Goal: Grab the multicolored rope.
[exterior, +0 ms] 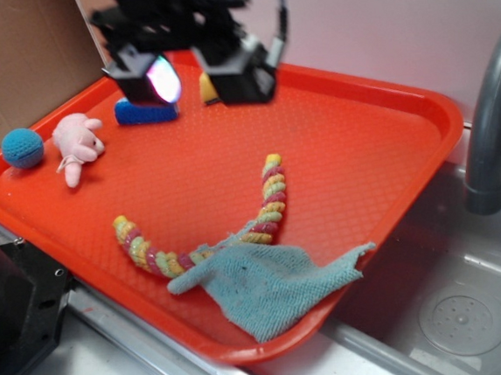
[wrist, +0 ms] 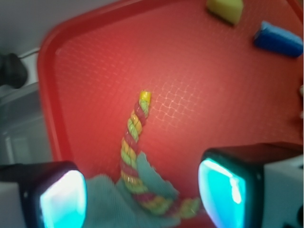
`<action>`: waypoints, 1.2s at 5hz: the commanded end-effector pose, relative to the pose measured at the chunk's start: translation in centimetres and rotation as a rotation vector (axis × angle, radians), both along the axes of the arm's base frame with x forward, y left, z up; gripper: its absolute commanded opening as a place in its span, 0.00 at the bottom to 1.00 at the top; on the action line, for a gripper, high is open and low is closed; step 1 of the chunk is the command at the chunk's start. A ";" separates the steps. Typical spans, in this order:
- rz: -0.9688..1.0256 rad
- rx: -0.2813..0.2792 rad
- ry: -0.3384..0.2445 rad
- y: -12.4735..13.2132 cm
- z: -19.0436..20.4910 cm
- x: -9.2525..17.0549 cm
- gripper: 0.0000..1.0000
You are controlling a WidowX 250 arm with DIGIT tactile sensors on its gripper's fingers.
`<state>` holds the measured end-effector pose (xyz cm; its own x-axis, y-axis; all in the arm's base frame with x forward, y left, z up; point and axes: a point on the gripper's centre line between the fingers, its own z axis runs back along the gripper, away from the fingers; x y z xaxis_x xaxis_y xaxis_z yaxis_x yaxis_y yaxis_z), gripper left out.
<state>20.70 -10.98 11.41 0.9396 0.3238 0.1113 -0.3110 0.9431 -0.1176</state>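
Near the tray's [exterior: 419,102] front edge lies the rope [exterior: 269,199], probably soft and light, its middle on the cloth [exterior: 276,282]. The gripper [exterior: 192,74] hangs with fingers apart; the bare upper end suits a pinch.

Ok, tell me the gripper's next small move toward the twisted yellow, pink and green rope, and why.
Probably lower the open gripper forward toward the twisted multicolored rope's bare upper arm. The gripper hangs high over the red plastic tray, while the teal knitted cloth lies under the rope's bend.

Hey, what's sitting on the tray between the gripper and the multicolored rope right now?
Nothing: only bare red tray lies between the open gripper and the multicolored rope. The exterior view shows this best.
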 end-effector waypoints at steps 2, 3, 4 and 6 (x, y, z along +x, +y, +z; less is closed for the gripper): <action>0.052 -0.012 0.154 -0.6 -8.4 3.1 1.00; 0.071 -0.011 0.199 -0.2 -10.4 3.8 0.51; 0.067 -0.009 0.210 -0.3 -10.4 3.8 0.00; -0.190 -0.070 0.137 2.1 -3.6 2.5 0.00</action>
<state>22.38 -9.00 6.54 0.9874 0.1304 -0.0900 -0.1417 0.9808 -0.1339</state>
